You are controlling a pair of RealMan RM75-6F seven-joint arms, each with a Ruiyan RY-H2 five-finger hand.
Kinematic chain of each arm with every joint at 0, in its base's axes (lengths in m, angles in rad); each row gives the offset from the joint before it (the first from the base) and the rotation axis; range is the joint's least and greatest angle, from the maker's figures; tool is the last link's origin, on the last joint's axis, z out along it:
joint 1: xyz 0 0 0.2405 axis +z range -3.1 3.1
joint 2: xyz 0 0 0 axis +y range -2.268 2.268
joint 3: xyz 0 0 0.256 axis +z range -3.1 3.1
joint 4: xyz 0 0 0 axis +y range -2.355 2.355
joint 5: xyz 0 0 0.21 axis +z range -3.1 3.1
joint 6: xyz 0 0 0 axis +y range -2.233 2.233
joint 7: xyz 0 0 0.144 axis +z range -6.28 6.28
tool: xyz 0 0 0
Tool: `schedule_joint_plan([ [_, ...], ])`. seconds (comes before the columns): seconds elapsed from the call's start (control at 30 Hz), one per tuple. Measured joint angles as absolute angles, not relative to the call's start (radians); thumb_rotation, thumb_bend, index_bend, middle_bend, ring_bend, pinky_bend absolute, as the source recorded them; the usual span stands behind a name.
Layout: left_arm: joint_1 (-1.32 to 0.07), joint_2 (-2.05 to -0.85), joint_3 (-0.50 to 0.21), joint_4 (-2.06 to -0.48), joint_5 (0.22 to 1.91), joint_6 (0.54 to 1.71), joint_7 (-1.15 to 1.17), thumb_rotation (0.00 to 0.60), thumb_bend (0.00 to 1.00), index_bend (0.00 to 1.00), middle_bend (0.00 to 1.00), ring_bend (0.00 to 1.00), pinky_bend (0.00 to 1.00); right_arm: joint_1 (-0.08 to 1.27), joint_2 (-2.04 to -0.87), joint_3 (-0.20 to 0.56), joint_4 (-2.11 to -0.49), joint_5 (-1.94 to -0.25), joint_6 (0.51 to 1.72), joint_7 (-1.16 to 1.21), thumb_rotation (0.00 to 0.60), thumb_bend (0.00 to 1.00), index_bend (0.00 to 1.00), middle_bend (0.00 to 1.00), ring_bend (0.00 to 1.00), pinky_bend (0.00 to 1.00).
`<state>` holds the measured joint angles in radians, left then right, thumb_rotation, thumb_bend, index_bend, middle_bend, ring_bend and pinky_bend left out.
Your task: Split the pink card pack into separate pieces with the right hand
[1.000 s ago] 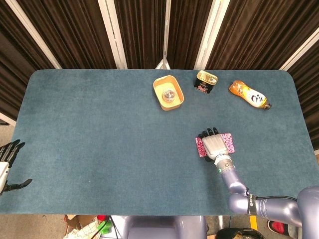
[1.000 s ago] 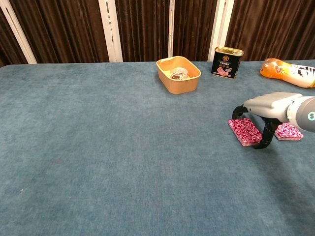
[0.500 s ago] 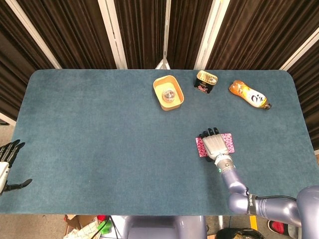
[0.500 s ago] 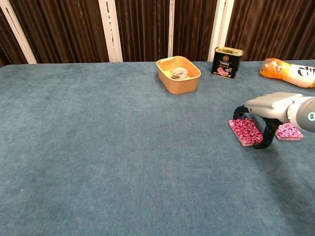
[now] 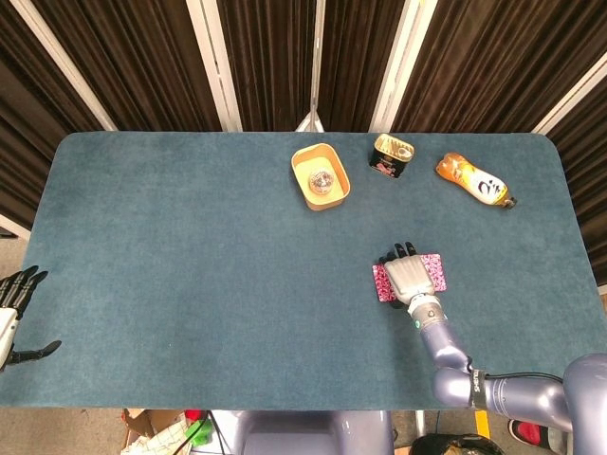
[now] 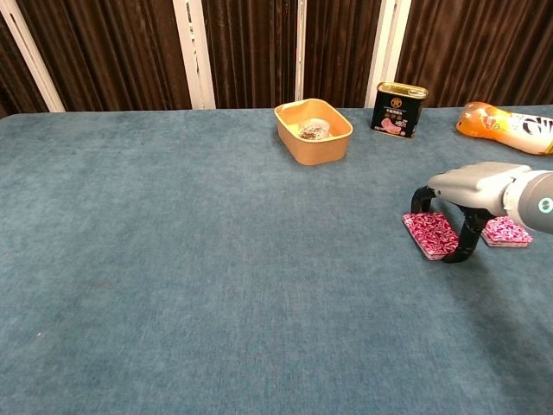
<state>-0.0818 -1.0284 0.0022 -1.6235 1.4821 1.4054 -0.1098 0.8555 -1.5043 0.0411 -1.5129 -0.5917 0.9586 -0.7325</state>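
Two pink card piles lie under our right hand, fingers arched on them right of the table's middle; our left hand hangs spread, empty.

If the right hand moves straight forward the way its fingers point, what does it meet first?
Probably nothing near: the right hand over the pink cards points toward the far edge, passing close to the tin can; depth is unclear.

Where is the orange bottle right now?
The orange bottle lies on its side near the table's far right corner in the head view, just right of the tin can and beyond the right hand.
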Motion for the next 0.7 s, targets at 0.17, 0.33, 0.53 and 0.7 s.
schedule_joint_plan([
  [0.17,-0.081,-1.03,0.002,-1.623,1.483,1.407,-0.107,0.6,0.0,0.0,0.0,0.0,0.0,0.85,-1.489,0.042,-1.535,-0.606,0.971,-0.727,0.6,0.25,0.38,0.31,0.05,0.0],
  [0.33,-0.08,-1.031,0.001,-1.623,1.482,1.41,-0.105,0.6,0.0,0.0,0.0,0.0,0.0,0.845,-1.469,0.044,-1.565,-0.62,0.985,-0.723,0.6,0.25,0.38,0.31,0.05,0.0],
  [0.53,-0.078,-1.035,-0.001,-1.62,1.484,1.418,-0.099,0.6,0.0,0.0,0.0,0.0,0.0,0.832,-1.441,0.04,-1.609,-0.643,1.011,-0.718,0.6,0.25,0.38,0.31,0.05,0.0],
  [0.7,-0.075,-1.039,-0.003,-1.618,1.486,1.429,-0.095,0.6,0.0,0.0,0.0,0.0,0.0,0.814,-1.407,0.035,-1.644,-0.663,1.039,-0.712,0.6,0.25,0.38,0.31,0.05,0.0],
])
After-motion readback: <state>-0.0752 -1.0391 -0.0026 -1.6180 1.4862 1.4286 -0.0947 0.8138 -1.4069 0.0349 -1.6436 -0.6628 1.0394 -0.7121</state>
